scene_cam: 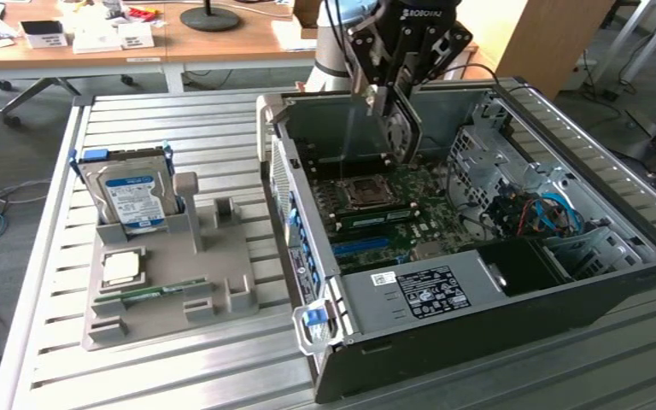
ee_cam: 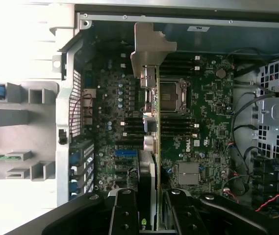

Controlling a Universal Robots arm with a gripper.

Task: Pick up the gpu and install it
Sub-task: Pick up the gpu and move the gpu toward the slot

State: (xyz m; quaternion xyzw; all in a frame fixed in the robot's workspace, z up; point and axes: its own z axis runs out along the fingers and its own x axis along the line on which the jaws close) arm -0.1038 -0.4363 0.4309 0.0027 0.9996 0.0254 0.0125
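1. The gripper [scene_cam: 395, 85] is over the open case [scene_cam: 477, 342], its fingers [ee_cam: 124, 210] clamped on the gpu [scene_cam: 401, 132].
2. The gpu hangs on edge below the fingers, inside the case and over the motherboard [scene_cam: 413, 218]. I cannot tell whether it touches the board.
3. In the wrist view the gpu [ee_cam: 149, 161] is seen edge-on. Its silver bracket [ee_cam: 151, 49] is at the end away from the fingers, beside the socket [ee_cam: 173, 95].
4. In the exterior view the socket [scene_cam: 365, 192] lies just below the card, and the power supply [scene_cam: 419, 290] is at the near end of the case.
5. At the exterior view's left a grey holder [scene_cam: 208, 256] stands on the slatted table [scene_cam: 191, 120], well apart from the gripper. A hard drive [scene_cam: 134, 201] stands upright in it.
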